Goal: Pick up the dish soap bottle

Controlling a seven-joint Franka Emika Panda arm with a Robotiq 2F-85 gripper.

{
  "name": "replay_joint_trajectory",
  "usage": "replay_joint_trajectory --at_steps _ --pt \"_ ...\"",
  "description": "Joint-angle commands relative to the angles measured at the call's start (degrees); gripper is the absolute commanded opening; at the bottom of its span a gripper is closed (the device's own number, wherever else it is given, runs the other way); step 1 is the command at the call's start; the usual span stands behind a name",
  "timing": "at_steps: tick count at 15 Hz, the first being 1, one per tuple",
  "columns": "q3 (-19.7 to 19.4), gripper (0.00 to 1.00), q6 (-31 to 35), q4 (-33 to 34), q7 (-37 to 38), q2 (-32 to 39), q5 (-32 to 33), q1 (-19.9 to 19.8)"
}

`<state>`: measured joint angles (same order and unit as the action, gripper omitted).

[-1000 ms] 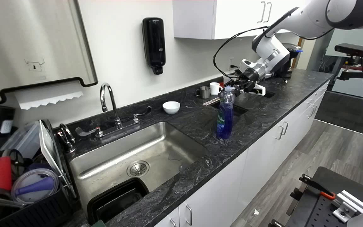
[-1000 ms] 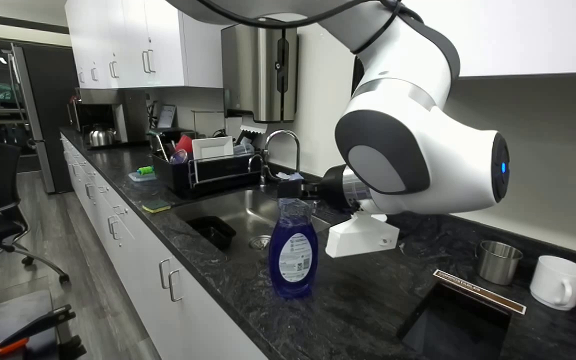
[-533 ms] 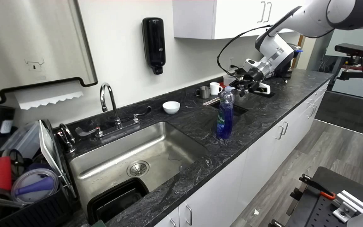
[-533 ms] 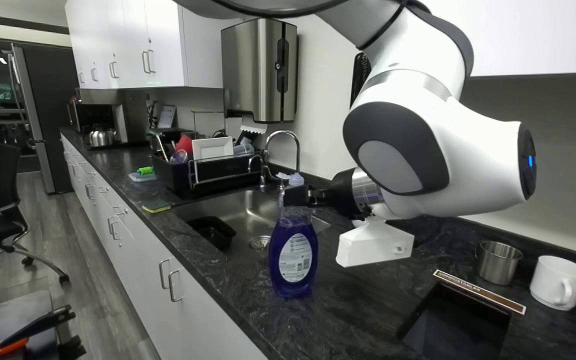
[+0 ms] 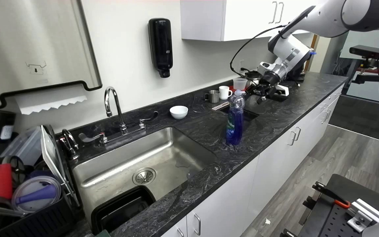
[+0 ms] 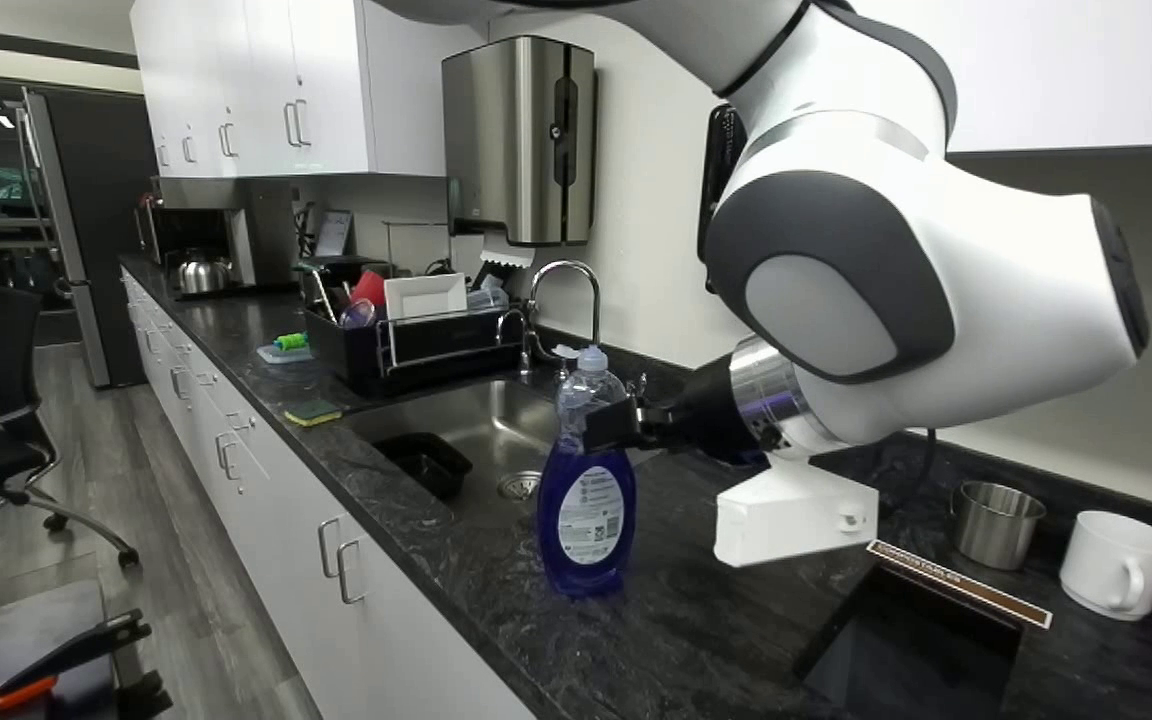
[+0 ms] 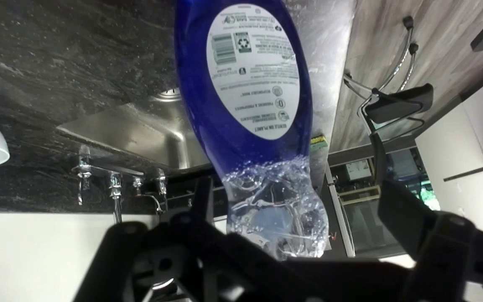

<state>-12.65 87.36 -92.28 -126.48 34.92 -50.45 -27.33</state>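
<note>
The dish soap bottle (image 5: 235, 120) stands upright on the dark counter, with deep blue liquid, clear upper part and pale cap. It also shows in an exterior view (image 6: 586, 500), with its oval white label. My gripper (image 5: 254, 95) is open at the height of the bottle's upper part, on the side away from the sink. In an exterior view one black finger (image 6: 612, 425) overlaps the bottle's clear shoulder. In the wrist view the bottle (image 7: 245, 84) appears upside down between the open fingers (image 7: 396, 205), nearer the left one. The hand hides its cap there. No grip on it shows.
A steel sink (image 5: 186, 144) with a black tub (image 5: 123, 205) lies beside the bottle. A white bowl (image 5: 178, 112), metal mug (image 5: 213, 96) and white mug (image 5: 224, 92) stand along the wall. A compost opening (image 6: 921, 640) is cut into the counter. The counter's front edge (image 5: 239, 164) runs near the bottle.
My gripper has moved lower and back, away from the bottle and sink side. The pale cap, partly covered earlier, shows fully in an exterior view. The bottle has not moved.
</note>
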Motion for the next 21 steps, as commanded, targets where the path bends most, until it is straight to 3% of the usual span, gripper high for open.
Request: replay_joint_trajectory --at_steps 1,8,14,21 --pt "-0.16 1.0 3.51 0.31 -0.77 -0.46 2.81 0.24" --pt "0.0 1.0 10.51 -0.32 0.42 -1.24 5.21 0.29" --pt "0.35 1.0 19.31 -2.21 5.83 -2.64 4.45 0.95" --pt "0.8 1.0 24.28 -5.88 13.47 -5.94 4.29 1.96"
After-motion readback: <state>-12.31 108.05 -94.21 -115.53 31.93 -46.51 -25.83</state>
